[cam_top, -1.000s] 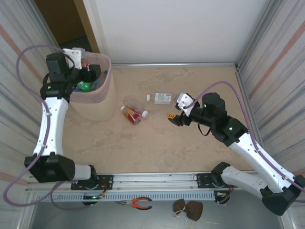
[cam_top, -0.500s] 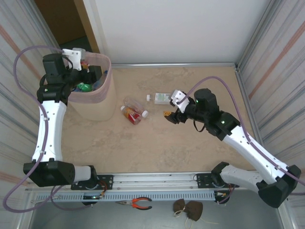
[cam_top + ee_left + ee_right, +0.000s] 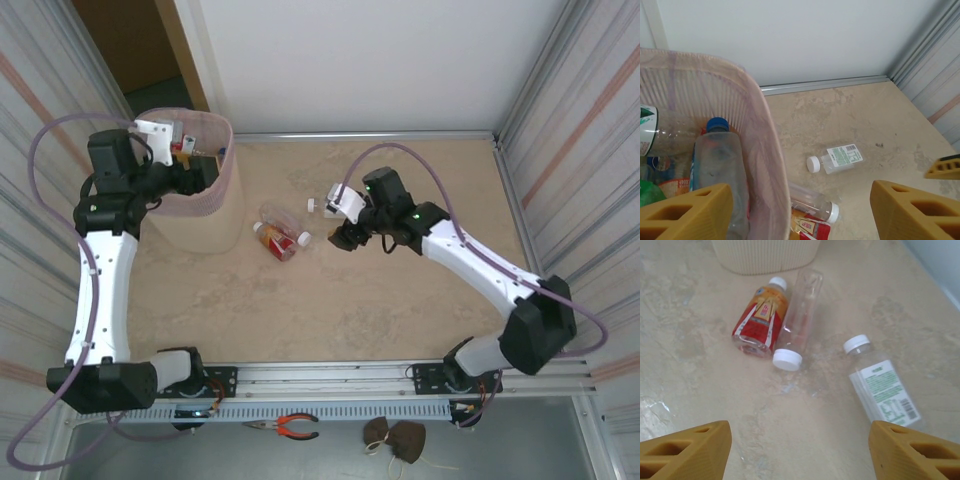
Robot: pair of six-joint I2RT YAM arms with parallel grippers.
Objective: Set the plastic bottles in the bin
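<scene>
While the three loose bottles lie just where they lay a second ago, both arms have shifted. The right arm has swung in from the right half of the worktop (image 3: 400, 300), and its right pincer (image 3: 343, 238) now hangs just right of the bottles, its jaws spread and empty; in its wrist view the right pincer (image 3: 800, 440) has bare stone between its yellow fingers (image 3: 685, 450). Ahead of them lie a red-labelled bottle (image 3: 759, 322) and a clear bottle (image 3: 799, 310) touching side by side, and a green-labelled bottle (image 3: 885, 390) a little apart to the right, all on their sides.

At the far left stands the bin (image 3: 215, 215), upright. The left pincer (image 3: 195, 170) hovers over its rim, pulled back a little from where it reached a second ago, jaws apart and holding nothing. Its wrist view looks past the bin's pink ribbed wall (image 3: 757, 130) at a blue-capped bottle (image 3: 715, 155) leaning inside, with other bottles beside it.
</scene>
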